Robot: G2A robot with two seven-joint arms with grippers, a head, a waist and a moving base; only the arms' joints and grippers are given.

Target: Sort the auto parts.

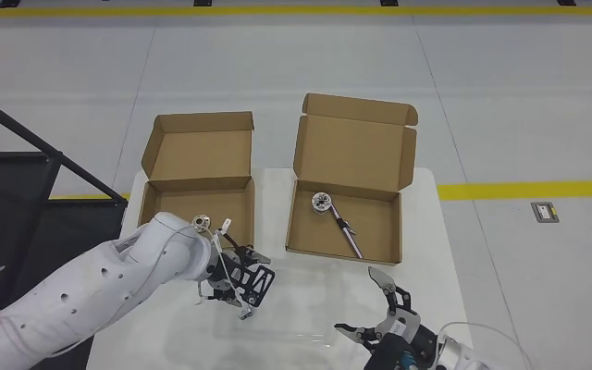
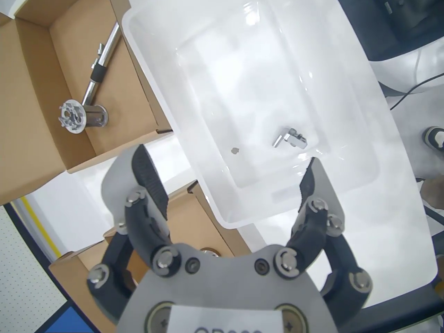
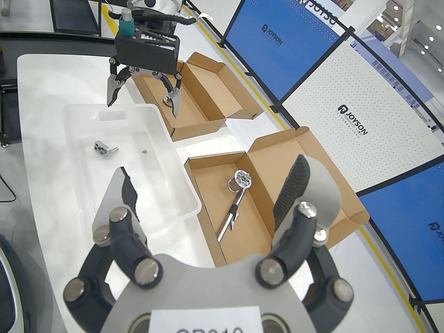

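Auto parts: one left in the bin, the rest in the boxes.

Left tool (image 2: 225, 156) is released with the jaws wide and nothing between them. It hangs over the seam where the clear plastic bin (image 2: 392, 174) meets the left brown cardboard box (image 3: 208, 105), both fingers at the bin's left end.

Right tool (image 3: 211, 165) is also released and empty. It sits at the near edge of the white tabletop (image 1: 273, 213), in front of the right brown cardboard box (image 1: 370, 222) and by the bin's other end.

Bin contents:
- A small silver metal bracket (image 2: 290, 138) lies flat on the floor, nearer the left tool's end.
- A tiny grey fleck (image 2: 235, 150) lies just beside it, apart from it.

Left box, lid flapped open: a small round metal part (image 3: 167, 99) sits on the floor under the left arm's wrist.

Right box, lid open:
- A long chrome rod (image 3: 230, 216) lies diagonally on the floor.
- A toothed round metal disc (image 3: 242, 178) is at its far end, touching the rod's cylindrical head. Can't tell whether they are one piece.

The two boxes stand side by side at the back of the tabletop, close but apart. The bin lies in front of them, touching or almost touching both.
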